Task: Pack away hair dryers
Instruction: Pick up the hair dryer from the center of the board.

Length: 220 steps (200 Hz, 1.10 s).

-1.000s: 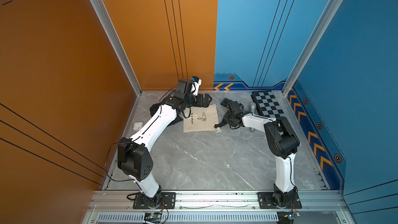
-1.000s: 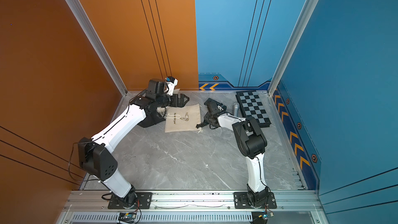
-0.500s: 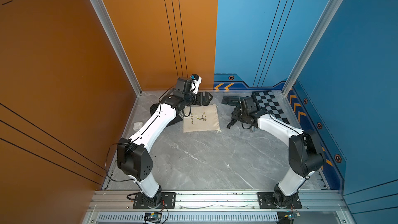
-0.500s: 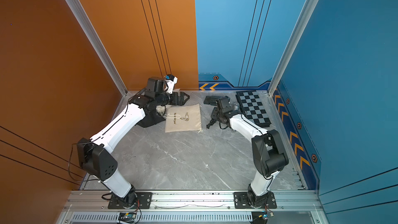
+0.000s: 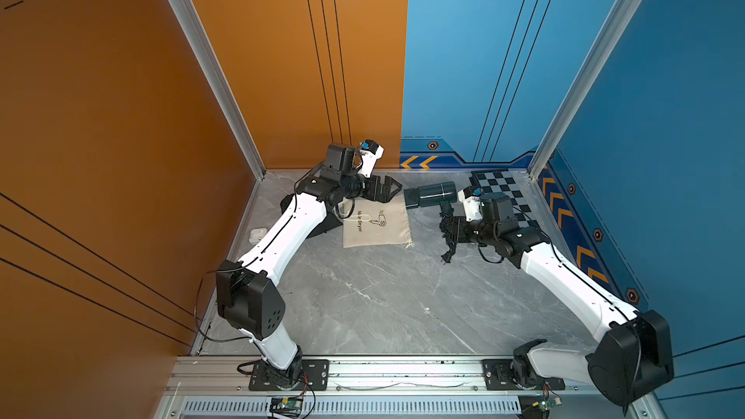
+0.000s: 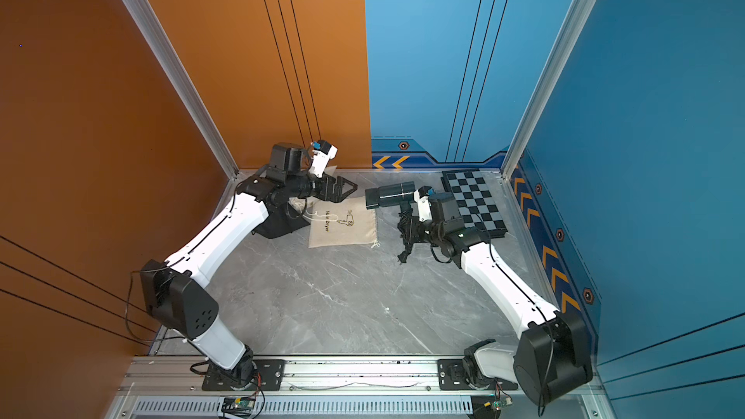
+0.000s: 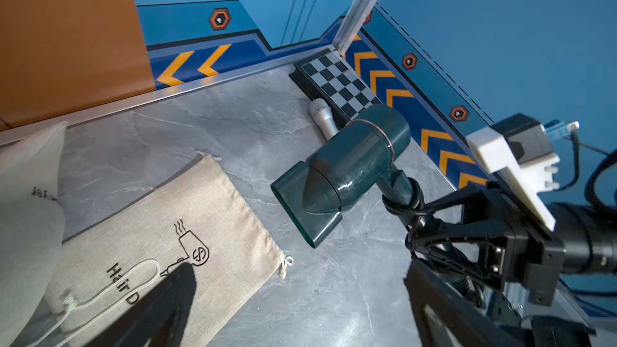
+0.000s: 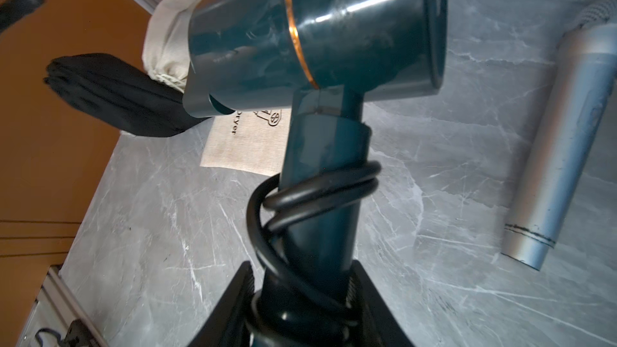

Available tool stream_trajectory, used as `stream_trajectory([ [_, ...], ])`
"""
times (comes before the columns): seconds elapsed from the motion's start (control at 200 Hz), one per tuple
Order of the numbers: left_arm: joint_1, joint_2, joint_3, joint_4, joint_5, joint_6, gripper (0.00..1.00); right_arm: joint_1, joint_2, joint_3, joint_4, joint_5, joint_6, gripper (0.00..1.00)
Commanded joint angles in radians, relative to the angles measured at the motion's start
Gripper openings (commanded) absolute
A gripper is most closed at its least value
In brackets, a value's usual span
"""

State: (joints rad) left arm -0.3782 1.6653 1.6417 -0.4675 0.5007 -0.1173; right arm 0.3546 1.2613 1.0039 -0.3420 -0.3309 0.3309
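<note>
Your right tool (image 5: 451,230) clamps the dark dryer (image 5: 433,194) by its corded handle, aloft near the bench's (image 5: 363,296) far edge, left tool (image 5: 392,193) wide open by the flat, empty-looking bag (image 5: 379,227); bagging not yet done.

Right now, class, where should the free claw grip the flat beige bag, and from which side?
Probably its drawstring end, from above: the bag lies flat, so only the loose cord offers a pinch, and that end is nearest the open left claw.

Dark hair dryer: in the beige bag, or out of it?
Out. The hair dryer hangs clear of the flat beige bag, its cord-wound handle clamped in the right gripper.
</note>
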Motion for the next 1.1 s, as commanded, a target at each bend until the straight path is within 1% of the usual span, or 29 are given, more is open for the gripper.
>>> stream_trajectory([
  [0.0,0.035,-0.026,0.039,-0.070,0.163,0.110,1.00,0.018,-0.075,0.002,-0.026,-0.077,-0.101,0.18],
  [0.165,0.104,-0.006,0.074,-0.079,0.376,0.119,1.00,0.067,-0.132,0.006,-0.094,-0.091,-0.166,0.17],
  [0.295,0.124,0.013,0.111,-0.123,0.472,0.166,1.00,0.112,-0.134,0.009,-0.103,-0.075,-0.200,0.17],
  [0.51,0.088,0.069,0.176,-0.240,0.455,0.298,1.00,0.160,-0.119,0.066,-0.113,-0.031,-0.248,0.16],
  [0.651,0.069,0.126,0.233,-0.318,0.483,0.374,0.99,0.179,-0.106,0.116,-0.153,-0.033,-0.279,0.16],
  [0.886,0.037,0.192,0.283,-0.368,0.529,0.426,0.99,0.195,-0.108,0.166,-0.191,-0.051,-0.309,0.16],
  [1.096,-0.015,0.197,0.280,-0.392,0.550,0.457,0.99,0.204,-0.110,0.180,-0.204,-0.053,-0.330,0.15],
])
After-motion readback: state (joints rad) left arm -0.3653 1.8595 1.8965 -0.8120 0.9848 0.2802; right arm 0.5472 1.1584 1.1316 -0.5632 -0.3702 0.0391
